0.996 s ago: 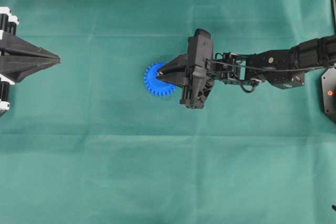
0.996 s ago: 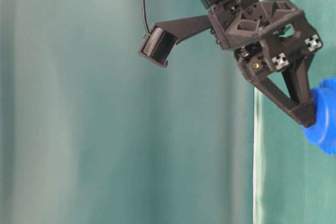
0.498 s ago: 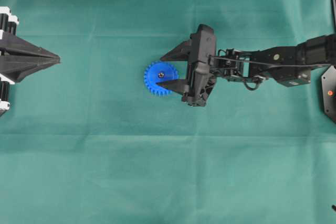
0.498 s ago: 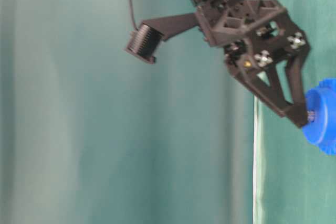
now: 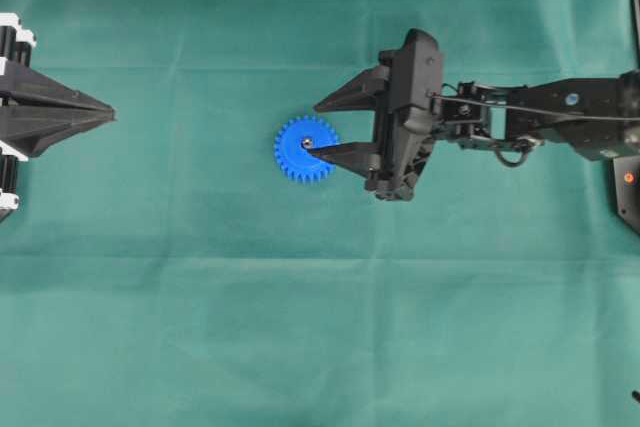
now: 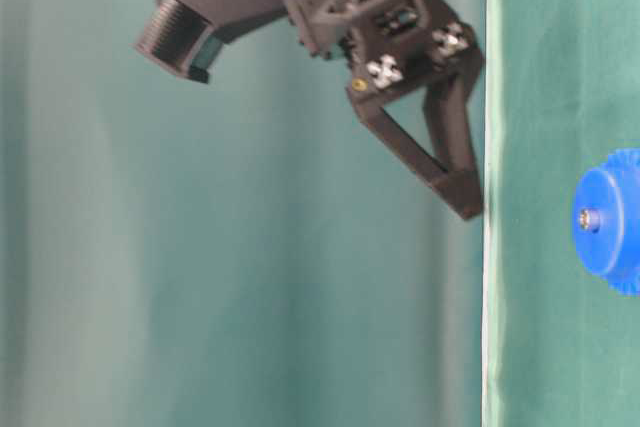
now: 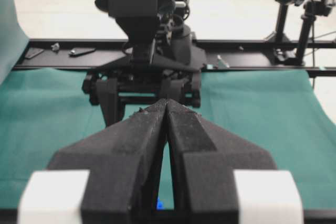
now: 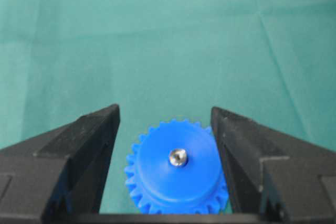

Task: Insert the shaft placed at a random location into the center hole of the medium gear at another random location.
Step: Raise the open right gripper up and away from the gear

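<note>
The medium gear (image 5: 300, 157), bright blue and toothed, lies flat on the green cloth near the middle. The silvery shaft (image 5: 307, 143) stands upright in its hub and fills the center hole, so the hole itself is hidden. My right gripper (image 5: 314, 130) hangs open just right of the gear and above it, holding nothing. In the right wrist view its two black fingers flank the gear (image 8: 176, 182) and shaft (image 8: 178, 157) without touching them. From table level the gripper (image 6: 458, 192) sits well clear of the gear (image 6: 612, 232). My left gripper (image 5: 110, 115) rests shut at the far left edge.
Green cloth (image 5: 320, 327) covers the whole table. A black fixture with a red dot (image 5: 628, 177) sits at the right edge. In the left wrist view the right arm (image 7: 149, 51) faces me, with a black rail (image 7: 252, 59) behind it.
My right gripper opened, let go of the shaft in the gear's hub, then rose and drew back to the right. The left arm has not moved.
</note>
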### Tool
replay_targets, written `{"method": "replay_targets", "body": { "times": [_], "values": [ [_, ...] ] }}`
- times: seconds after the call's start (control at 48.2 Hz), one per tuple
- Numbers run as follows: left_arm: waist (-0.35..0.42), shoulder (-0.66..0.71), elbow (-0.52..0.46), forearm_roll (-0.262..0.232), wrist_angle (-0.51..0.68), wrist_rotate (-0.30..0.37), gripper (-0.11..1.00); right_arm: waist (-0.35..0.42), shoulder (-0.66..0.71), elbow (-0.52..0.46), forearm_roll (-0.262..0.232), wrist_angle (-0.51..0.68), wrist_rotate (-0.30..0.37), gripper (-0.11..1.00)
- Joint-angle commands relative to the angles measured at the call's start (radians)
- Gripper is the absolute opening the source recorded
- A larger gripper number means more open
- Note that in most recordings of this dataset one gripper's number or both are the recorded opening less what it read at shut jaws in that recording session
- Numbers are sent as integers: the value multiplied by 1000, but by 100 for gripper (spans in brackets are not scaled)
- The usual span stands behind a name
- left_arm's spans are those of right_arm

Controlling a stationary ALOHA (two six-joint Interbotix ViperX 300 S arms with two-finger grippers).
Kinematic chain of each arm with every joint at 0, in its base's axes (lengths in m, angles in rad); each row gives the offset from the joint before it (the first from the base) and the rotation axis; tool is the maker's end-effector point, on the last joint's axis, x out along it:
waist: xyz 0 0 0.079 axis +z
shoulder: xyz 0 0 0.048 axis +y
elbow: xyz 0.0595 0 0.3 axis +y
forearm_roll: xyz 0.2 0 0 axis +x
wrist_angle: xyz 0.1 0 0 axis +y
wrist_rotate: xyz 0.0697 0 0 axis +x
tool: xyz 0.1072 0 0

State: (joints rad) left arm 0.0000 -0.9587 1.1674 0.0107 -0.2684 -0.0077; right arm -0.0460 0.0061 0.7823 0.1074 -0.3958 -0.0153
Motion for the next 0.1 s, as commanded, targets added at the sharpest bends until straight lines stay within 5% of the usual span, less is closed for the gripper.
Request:
{"method": "replay_targets", "body": {
  "times": [0.0, 0.083],
  "values": [
    [2, 6, -20, 2, -5, -2, 0, 5, -51, 0, -2, 6, -9, 74],
    [0, 6, -20, 3, -5, -6, 0, 5, -75, 20, -2, 8, -6, 74]
  ]
}}
